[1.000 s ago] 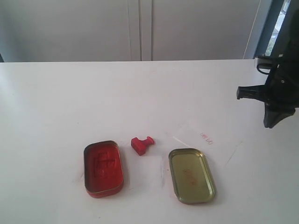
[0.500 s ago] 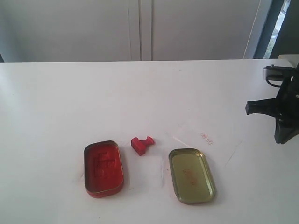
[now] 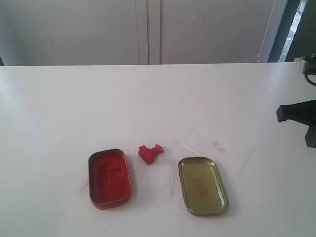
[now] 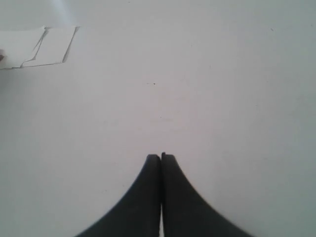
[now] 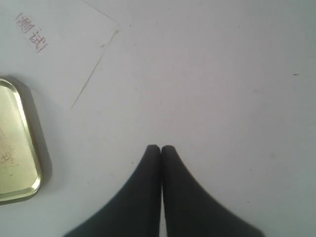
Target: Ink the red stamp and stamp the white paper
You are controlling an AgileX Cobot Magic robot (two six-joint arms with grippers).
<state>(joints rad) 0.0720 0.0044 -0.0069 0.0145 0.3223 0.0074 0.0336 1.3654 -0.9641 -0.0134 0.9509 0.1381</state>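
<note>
The small red stamp (image 3: 149,153) lies on its side on the white table, between the red ink tin (image 3: 109,178) and the gold lid (image 3: 202,185). The white paper (image 3: 217,148) lies just beyond the lid and carries a small red print (image 3: 218,145). The right wrist view shows the same paper (image 5: 59,54), its print (image 5: 32,33) and the lid (image 5: 15,148). My right gripper (image 5: 161,147) is shut and empty, over bare table to the right of the paper. The right arm (image 3: 301,116) shows only at the exterior view's right edge. My left gripper (image 4: 161,156) is shut and empty over bare table.
The ink tin is open with red ink inside. Some white paper scraps (image 4: 37,47) lie on the table in the left wrist view. Grey cabinet doors (image 3: 148,29) stand behind the table's far edge.
My right arm has drawn back to the right, away from the paper, and now sits mostly outside the exterior view. The stamp, tin, lid and paper have not moved.
</note>
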